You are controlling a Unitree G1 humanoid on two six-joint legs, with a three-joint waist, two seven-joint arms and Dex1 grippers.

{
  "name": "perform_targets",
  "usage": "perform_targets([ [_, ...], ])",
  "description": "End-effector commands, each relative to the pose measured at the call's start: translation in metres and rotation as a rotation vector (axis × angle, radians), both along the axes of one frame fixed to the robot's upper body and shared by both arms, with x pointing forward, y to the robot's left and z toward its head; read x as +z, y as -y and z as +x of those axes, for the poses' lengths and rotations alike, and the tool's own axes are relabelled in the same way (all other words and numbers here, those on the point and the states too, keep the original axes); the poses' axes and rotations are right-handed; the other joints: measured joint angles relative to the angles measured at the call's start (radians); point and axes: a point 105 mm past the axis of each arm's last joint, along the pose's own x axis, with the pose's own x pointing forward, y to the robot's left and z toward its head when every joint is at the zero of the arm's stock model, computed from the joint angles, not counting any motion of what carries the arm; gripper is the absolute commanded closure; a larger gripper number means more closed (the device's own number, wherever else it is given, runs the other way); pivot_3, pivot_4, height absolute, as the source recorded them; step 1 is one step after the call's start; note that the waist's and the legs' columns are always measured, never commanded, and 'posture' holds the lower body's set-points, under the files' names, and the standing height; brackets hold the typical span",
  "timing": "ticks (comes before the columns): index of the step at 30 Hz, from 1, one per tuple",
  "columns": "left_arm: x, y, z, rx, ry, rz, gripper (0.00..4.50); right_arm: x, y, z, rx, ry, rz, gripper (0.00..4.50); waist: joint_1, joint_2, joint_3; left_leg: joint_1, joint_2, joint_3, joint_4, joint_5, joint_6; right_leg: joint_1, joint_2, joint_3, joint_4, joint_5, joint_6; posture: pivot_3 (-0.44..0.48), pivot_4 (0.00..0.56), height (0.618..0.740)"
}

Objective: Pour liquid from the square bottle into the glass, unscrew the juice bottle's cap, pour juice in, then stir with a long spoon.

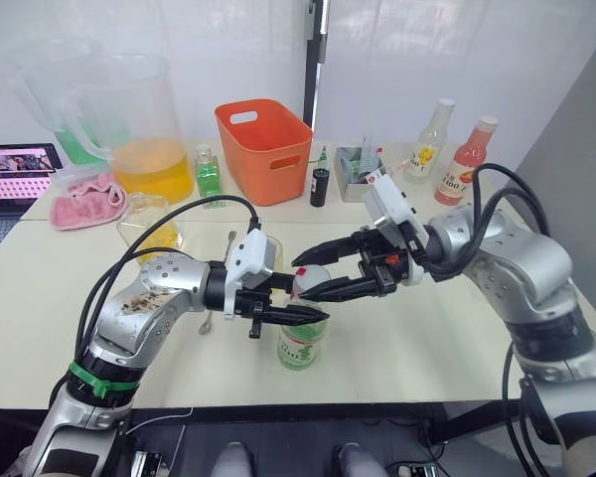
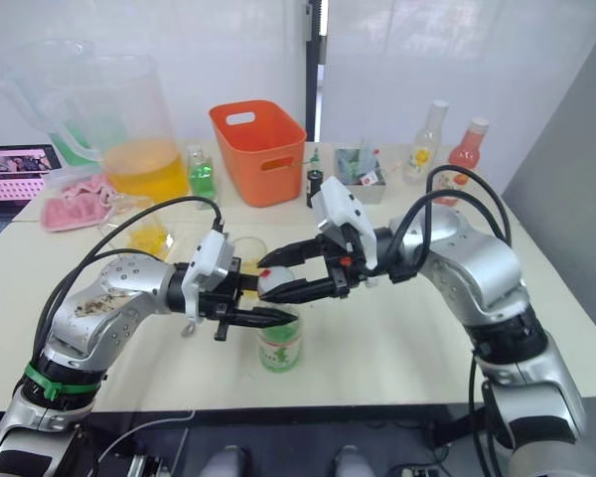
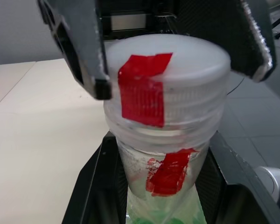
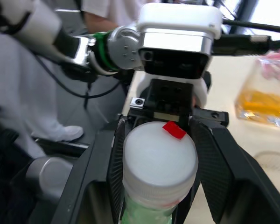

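My right gripper has its fingers on either side of the white cap, pinching it from the side. My left gripper clamps the neck of the juice bottle just under that cap, holding it upright on the bench in front of me. The glass sits just behind my left gripper, and the square bottle stands farther back to my left

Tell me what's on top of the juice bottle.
The cap sits on the juice bottle, with the right gripper around it. The left gripper holds the neck. Whether its thread is loosened is hidden.
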Motion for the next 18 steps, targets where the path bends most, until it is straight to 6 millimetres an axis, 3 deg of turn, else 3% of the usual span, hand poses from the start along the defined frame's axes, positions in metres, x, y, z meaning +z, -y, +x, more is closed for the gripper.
perform_targets([
  [1,-0.010,-0.010,0.009,0.096,-0.038,0.037,3.10,-0.004,-0.001,-0.003,0.116,0.048,-0.050,2.84,-0.002,0.000,0.000,0.000,0.000,0.000,0.000,0.000,0.000,0.000,0.000,0.000,0.000,0.000,0.000,0.000,0.150,0.703],
  [10,-0.010,-0.010,0.008,0.114,-0.043,0.034,3.10,0.005,-0.005,0.008,0.156,0.083,-0.059,2.84,-0.004,0.000,0.000,0.001,0.000,0.000,0.000,0.000,0.000,0.000,0.000,0.000,0.001,0.000,0.000,0.000,0.150,0.703],
  [12,-0.010,-0.009,0.008,0.112,-0.045,0.033,3.10,0.006,-0.006,0.009,0.144,0.104,-0.059,1.80,-0.004,0.000,0.000,0.001,0.000,0.000,0.000,0.000,0.000,0.000,0.000,0.000,0.002,0.000,0.000,0.000,0.150,0.703],
  [17,-0.009,-0.007,0.010,0.101,-0.047,0.033,3.10,0.009,-0.010,0.006,0.128,0.193,-0.064,0.10,-0.003,0.000,0.000,0.001,0.000,0.000,0.000,0.000,0.000,-0.001,0.000,0.000,0.002,0.000,0.000,0.000,0.150,0.703],
  [18,-0.009,-0.006,0.010,0.098,-0.047,0.034,3.10,0.010,-0.011,0.005,0.130,0.202,-0.061,0.03,-0.003,0.000,0.000,0.000,0.000,0.000,0.000,0.000,0.000,-0.001,0.000,0.000,0.002,0.000,0.000,0.000,0.150,0.703],
])
